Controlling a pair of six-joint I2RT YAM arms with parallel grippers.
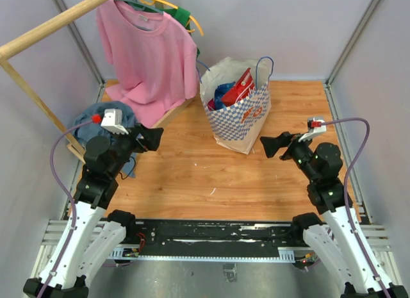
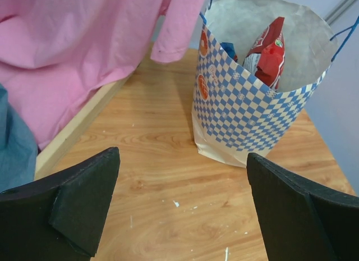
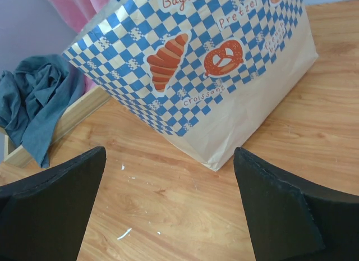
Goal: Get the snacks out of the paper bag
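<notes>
Wooden tabletop [image 1: 192, 176], pale walls [image 1: 288, 29]

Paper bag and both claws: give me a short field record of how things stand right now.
bag: blue-and-white checkered paper carrier bag, standing on the wooden table, mouth open
snacks: glossy red packet and blue packets inside the bag; none on the table
left claw: open, empty, apart from the bag
right claw: open, empty, apart from the bag
nearby: pink T-shirt hanging behind-left of the bag; blue-grey cloth at far left
</notes>
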